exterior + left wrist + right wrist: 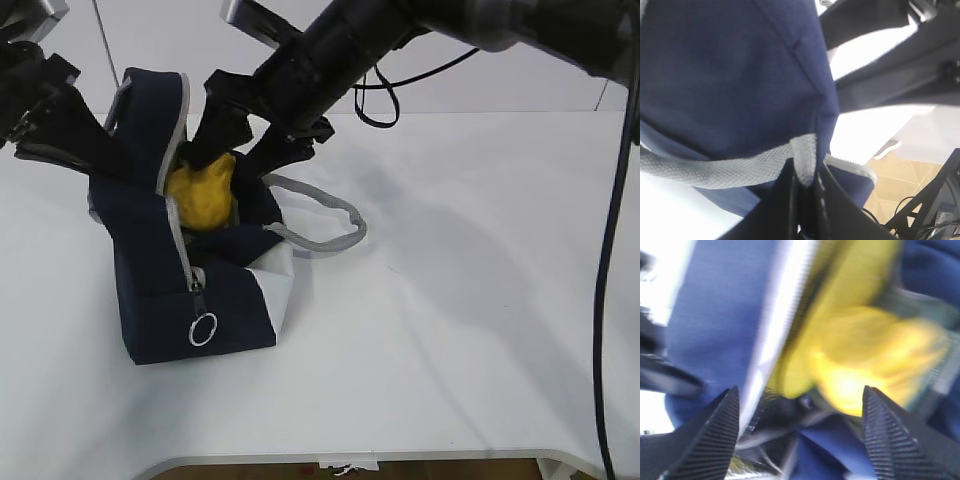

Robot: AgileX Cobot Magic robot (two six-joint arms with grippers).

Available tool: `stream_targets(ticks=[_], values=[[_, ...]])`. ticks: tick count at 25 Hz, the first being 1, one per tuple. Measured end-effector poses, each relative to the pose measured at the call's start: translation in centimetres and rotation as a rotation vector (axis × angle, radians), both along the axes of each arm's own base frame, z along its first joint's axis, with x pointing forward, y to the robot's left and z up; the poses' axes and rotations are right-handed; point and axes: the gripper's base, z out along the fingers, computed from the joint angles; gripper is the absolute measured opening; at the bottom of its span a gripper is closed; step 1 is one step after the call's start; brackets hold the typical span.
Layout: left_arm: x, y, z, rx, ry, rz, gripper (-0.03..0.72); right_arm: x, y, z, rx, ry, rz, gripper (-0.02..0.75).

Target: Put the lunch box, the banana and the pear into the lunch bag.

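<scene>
The navy lunch bag (200, 290) stands at the left of the table with its zipper open. The golden-yellow pear (203, 195) sits in the opening. My right gripper (250, 150) hovers just above it, open and empty, with a finger on either side. In the right wrist view the pear (870, 365) is a blurred yellow mass beyond the open gripper (801, 390). A longer yellow shape (860, 275) above it may be the banana. The lunch box is partly hidden. My left gripper (100, 150) is shut on the bag's grey strap (715, 170), its fingertips (790, 172) pinching it.
The bag's other grey strap handle (330, 225) lies looped on the white table (450, 330) to the right of the bag. The zipper's ring pull (203, 329) hangs at the bag's front. Black cables (375, 100) hang behind the right arm.
</scene>
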Motion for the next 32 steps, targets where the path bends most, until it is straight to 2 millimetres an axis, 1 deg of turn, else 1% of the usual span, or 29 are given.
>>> stream_targets(ticks=[2, 5, 8, 11, 17, 22, 24, 32], values=[[0.0, 0.0, 0.0, 0.002, 0.0, 0.0, 0.003, 0.1, -0.1, 0.1, 0.013, -0.009, 0.008, 0.582], [0.0, 0.0, 0.0, 0.002, 0.0, 0.0, 0.004, 0.0, 0.3, 0.3, 0.076, -0.002, 0.029, 0.582], [0.0, 0.0, 0.0, 0.004, 0.0, -0.001, 0.003, 0.1, 0.6, 0.0, 0.109, 0.005, 0.04, 0.581], [0.0, 0.0, 0.0, 0.004, 0.0, -0.001, 0.003, 0.2, 0.6, -0.5, 0.098, 0.007, 0.041, 0.581], [0.0, 0.0, 0.0, 0.005, 0.0, -0.001, 0.004, 0.4, -0.1, -1.1, -0.012, -0.045, 0.049, 0.581], [0.0, 0.0, 0.0, 0.007, 0.0, -0.002, 0.004, 0.8, -1.4, -0.9, -0.184, -0.118, 0.021, 0.581], [0.0, 0.1, 0.0, 0.008, 0.0, -0.002, 0.004, 0.9, -1.7, -1.0, -0.221, -0.13, 0.01, 0.58], [0.0, 0.1, -0.1, 0.009, 0.0, -0.003, 0.003, 1.1, -2.1, -1.4, -0.274, -0.139, -0.003, 0.568]])
